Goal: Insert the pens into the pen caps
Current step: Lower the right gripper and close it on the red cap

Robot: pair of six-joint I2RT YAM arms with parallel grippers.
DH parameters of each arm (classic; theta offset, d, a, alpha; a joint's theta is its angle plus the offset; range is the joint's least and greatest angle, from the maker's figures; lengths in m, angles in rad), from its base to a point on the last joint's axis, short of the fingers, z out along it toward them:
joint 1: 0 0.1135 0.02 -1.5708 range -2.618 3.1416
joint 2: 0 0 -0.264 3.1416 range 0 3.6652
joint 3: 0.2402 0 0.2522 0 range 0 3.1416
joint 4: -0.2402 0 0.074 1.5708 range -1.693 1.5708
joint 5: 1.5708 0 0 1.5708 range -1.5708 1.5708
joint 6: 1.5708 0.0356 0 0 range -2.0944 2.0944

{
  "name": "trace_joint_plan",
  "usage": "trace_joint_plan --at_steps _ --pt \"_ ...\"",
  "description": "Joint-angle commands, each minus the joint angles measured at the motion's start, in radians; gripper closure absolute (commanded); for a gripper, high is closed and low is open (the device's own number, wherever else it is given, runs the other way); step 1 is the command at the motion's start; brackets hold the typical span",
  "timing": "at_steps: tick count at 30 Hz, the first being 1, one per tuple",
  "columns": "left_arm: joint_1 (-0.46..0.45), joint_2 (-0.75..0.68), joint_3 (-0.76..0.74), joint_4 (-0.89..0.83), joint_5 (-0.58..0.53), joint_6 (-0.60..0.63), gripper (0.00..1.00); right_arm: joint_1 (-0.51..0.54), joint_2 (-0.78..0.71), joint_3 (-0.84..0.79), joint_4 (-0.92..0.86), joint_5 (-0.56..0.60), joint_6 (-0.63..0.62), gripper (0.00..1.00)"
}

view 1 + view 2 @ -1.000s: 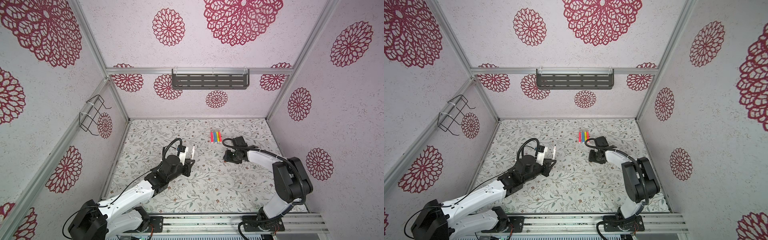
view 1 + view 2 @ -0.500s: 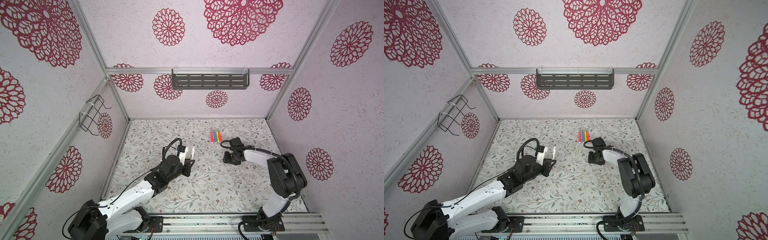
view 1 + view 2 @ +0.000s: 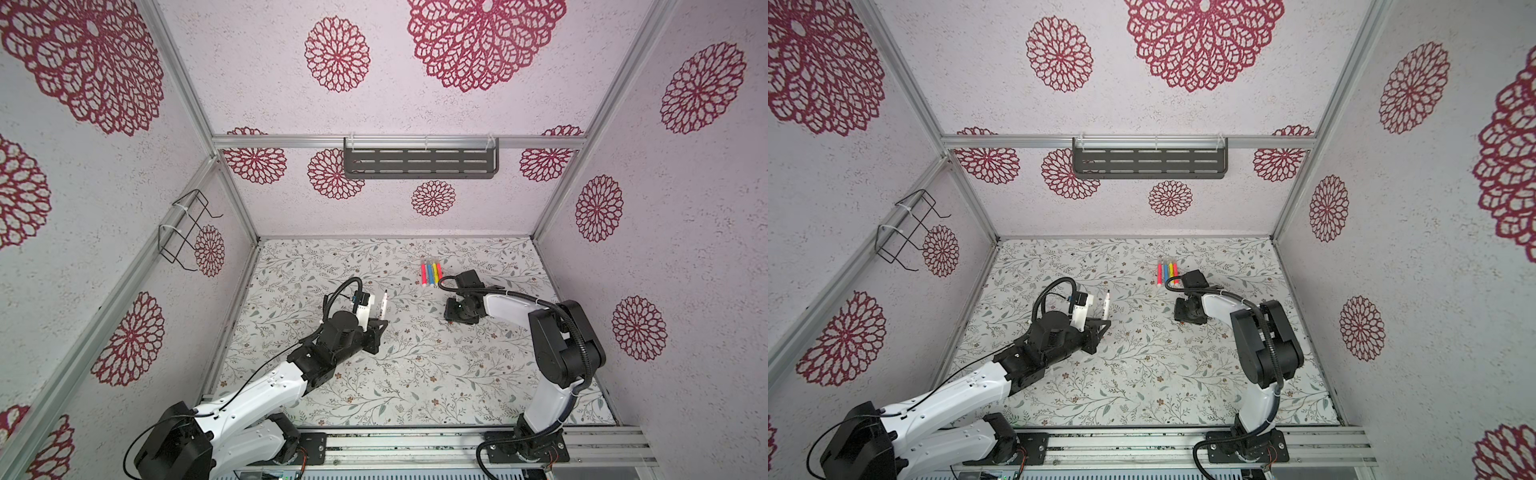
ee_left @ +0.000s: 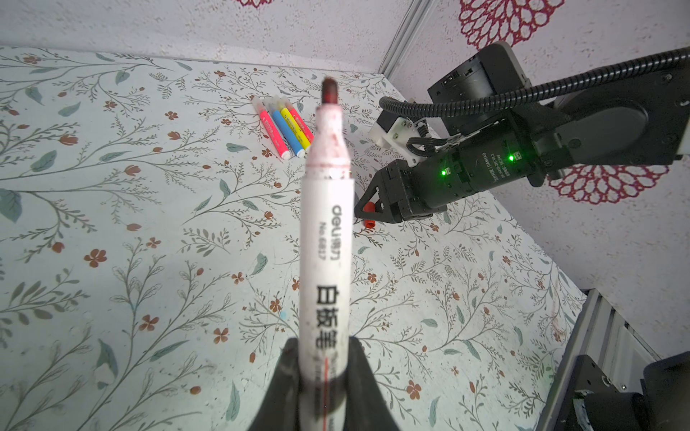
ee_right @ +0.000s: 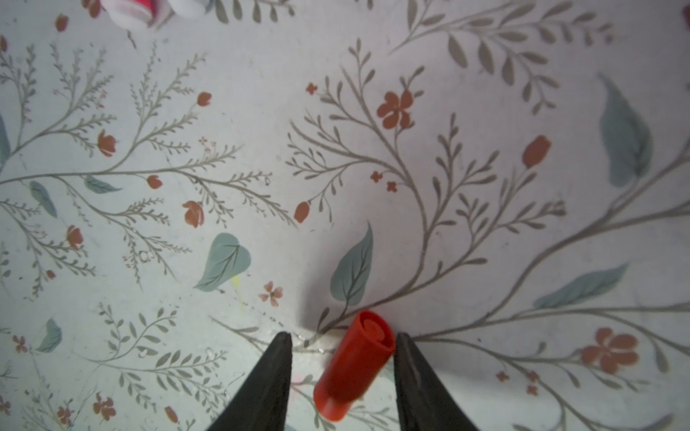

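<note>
The left tool [image 4: 321, 350] is clamped on a white plastic marker pen [image 4: 326, 242] with a bare dark-red tip, holding it raised above the floral tabletop [image 5: 224, 112]. The right tool [image 5: 343, 336], jaws apart, straddles a short red plastic tube cap [image 5: 353, 367] lying on the tabletop, one jaw at its side, the other clear. The step looks like picking up that cap. Next the jaws should close squarely without rolling it, then bring it to the pen's tip.
</note>
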Motion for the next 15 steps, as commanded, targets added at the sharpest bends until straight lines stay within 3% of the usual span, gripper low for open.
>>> trace_joint_plan --at_steps 1,15 --pt "0.01 -0.02 -0.009 0.002 -0.01 0.004 1.0 0.007 0.028 0.028 -0.021 -0.003 -0.002 0.56" --pt "0.017 -0.031 -0.02 0.003 -0.006 0.0 1.0 0.026 0.103 0.077 -0.075 0.066 -0.039 0.73"
